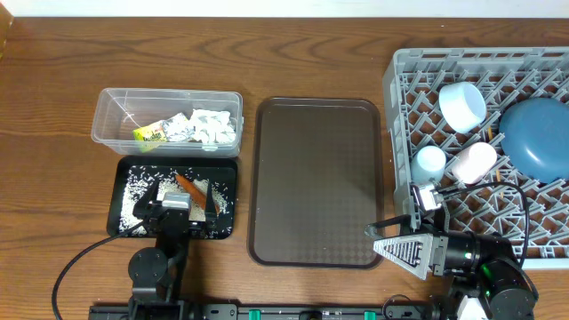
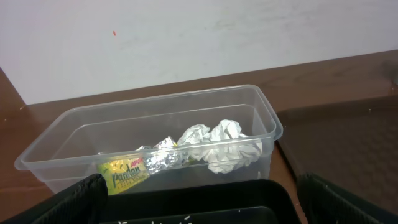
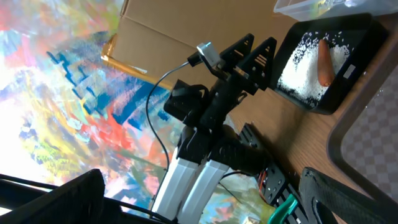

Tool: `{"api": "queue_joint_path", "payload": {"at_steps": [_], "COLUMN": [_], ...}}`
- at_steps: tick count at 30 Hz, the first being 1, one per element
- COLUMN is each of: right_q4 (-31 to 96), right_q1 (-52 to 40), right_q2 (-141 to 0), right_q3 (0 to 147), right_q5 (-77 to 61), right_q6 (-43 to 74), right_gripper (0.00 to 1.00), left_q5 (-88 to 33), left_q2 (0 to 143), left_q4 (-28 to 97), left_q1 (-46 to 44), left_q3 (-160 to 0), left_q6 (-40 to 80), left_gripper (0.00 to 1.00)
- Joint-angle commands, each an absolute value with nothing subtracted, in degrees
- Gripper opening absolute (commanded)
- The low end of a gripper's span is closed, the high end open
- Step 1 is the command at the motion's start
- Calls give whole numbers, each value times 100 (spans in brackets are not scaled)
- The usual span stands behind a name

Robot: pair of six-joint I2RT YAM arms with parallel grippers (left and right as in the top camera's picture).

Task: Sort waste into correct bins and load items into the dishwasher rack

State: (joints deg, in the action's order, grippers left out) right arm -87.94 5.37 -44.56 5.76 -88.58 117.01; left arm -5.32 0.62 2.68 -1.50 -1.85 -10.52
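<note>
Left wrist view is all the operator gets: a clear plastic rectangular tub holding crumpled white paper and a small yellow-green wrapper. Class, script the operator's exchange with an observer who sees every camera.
Operator: What is in the shallow black rectangular tray at my frame's bottom edge?
Observer: Loose white rice grains are scattered across it, with a small orange carrot lying among them.
Operator: Has any crockery been loaded?
Observer: Yes. The large square grey plastic lattice rack holds a round blue plate, a white bowl, a light blue cup and a pale pink cup.
</note>
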Motion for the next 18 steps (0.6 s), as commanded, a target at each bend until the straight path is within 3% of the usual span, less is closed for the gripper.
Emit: {"api": "queue_joint_path", "payload": {"at_steps": [1, 18], "right_q4": [-9000, -9000], "right_q1": [480, 478], "right_q2": [-4412, -3994], "right_q3": [539, 30], "right_q5": [-8921, -8921], "right_q6": [11738, 11738], "right_gripper": [99, 99], "left_q5": [-491, -491], "left_q2": [23, 23], "left_q4": [360, 360], "left_q1": [-115, -115], "left_q3": [-23, -23], "left_q6": [-1024, -1024], "left_gripper": [100, 100]}}
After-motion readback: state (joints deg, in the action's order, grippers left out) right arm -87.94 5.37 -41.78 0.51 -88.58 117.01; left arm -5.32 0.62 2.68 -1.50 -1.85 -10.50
